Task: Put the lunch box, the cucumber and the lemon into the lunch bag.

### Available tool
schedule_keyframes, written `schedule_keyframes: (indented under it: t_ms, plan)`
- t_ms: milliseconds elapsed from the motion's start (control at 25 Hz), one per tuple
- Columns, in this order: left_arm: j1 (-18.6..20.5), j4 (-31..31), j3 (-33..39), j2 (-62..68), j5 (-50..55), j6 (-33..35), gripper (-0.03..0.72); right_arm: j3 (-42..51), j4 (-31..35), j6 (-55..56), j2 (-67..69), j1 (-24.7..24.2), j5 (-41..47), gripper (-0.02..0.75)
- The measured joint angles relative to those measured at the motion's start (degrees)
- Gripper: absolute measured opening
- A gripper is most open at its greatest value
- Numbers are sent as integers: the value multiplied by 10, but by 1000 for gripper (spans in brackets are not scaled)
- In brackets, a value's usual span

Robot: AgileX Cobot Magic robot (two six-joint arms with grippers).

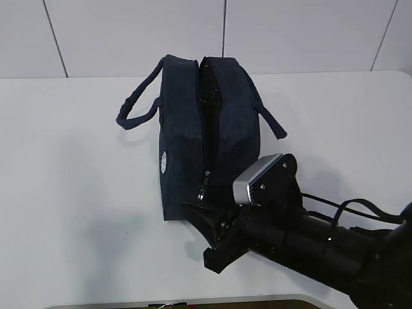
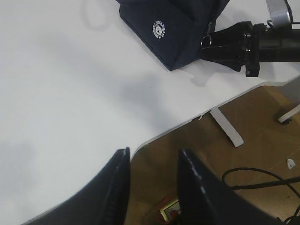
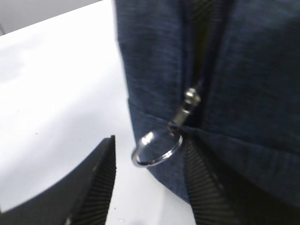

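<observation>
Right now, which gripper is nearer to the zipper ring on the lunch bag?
Right. The right gripper is open, its fingers either side of the zipper ring. The left gripper hangs past the table edge, away from the lunch bag.

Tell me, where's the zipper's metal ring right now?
The metal ring hangs at the lunch bag's near end, between the right tool's open fingers.

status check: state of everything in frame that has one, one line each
lunch bag: upright on the table, top zipper open along the top, slider at the near end.
ring pull: hanging free between the right gripper's fingers, not clamped.
right gripper: open, at the bag's near end, around the ring.
left gripper: open, empty, over the table edge, away from the bag.
handles: flopped outward, one each side.
</observation>
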Motion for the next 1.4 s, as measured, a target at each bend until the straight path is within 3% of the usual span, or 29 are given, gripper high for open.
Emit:
schedule_keyframes:
  t_ms: [640,880,1200,1400]
  plan:
    - [0,-16,1,0,0,0,242,-2,6,-1,0,0,-1,382]
    - [0,-18,1,0,0,0,242,-2,16,-1,0,0,-1,302]
    - [0,-24,1,0,0,0,242,-2,27,-1,0,0,-1,276]
    - [0,-40,1,0,0,0,242,-2,49,-1,0,0,16,183]
